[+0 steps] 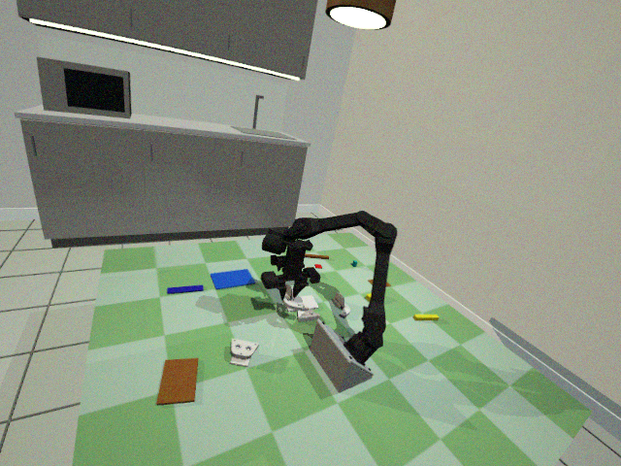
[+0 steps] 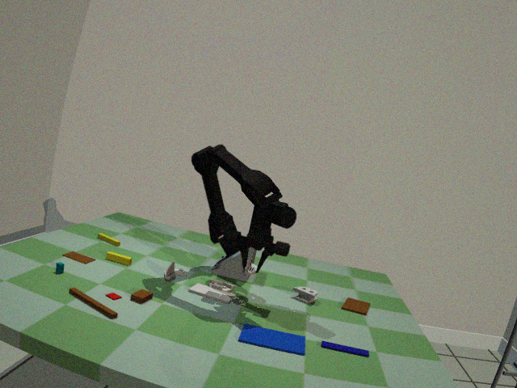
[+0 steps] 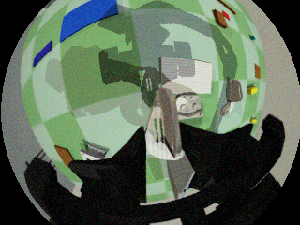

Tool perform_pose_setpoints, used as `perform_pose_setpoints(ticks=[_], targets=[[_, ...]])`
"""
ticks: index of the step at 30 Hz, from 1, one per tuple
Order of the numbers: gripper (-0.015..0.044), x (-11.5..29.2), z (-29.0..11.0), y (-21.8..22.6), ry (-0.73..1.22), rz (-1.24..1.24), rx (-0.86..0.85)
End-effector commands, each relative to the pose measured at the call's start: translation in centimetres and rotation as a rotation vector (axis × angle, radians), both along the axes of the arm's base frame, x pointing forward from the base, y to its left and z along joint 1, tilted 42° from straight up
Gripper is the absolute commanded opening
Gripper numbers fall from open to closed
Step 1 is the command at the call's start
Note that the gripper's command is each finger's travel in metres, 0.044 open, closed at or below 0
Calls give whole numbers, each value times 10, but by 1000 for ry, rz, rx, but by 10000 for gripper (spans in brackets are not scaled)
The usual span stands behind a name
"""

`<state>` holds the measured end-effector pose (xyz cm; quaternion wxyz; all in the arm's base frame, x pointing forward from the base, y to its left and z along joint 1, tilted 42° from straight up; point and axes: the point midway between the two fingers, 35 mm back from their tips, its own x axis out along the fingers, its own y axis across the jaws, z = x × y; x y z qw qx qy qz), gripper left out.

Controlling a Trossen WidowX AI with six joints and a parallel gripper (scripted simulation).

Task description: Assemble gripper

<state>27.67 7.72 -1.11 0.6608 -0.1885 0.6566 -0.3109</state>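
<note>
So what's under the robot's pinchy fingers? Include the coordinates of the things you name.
The gripper [image 1: 296, 295] [image 2: 251, 269] [image 3: 157, 127] is holding a pale jaw piece [image 3: 170, 124]. Under it there's green checkered table. I can't see what the jaw piece itself covers, or the parts of it tucked behind the black fingers.

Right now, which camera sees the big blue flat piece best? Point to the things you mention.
The outside view shows the blue flat piece [image 1: 232, 279] [image 2: 272, 339] [image 3: 89, 18] best: it's large and whole. From the top view it looks smaller; in the wrist view it's cut off at the edge.
</note>
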Motion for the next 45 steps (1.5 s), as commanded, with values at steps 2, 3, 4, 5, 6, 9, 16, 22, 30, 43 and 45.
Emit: perform_pose_setpoints(ticks=[2,3,4,5,6,9,16,22,30,43,45], targets=[[134,-2,7,-9,-99,-106,-9],[134,-3,8,-10,-112,-121,-11],[134,-3,9,-11,-120,-130,-11],[134,-3,9,-11,-123,-133,-12],[134,-3,9,-11,-123,-133,-12],[134,-3,9,-11,-123,-133,-12],[134,-3,9,-11,-123,-133,-12],[134,-3,9,-11,-123,-133,-12],[134,-3,9,-11,-123,-133,-12],[134,-3,9,-11,-142,-155,-13],[134,-3,9,-11,-142,-155,-13]])
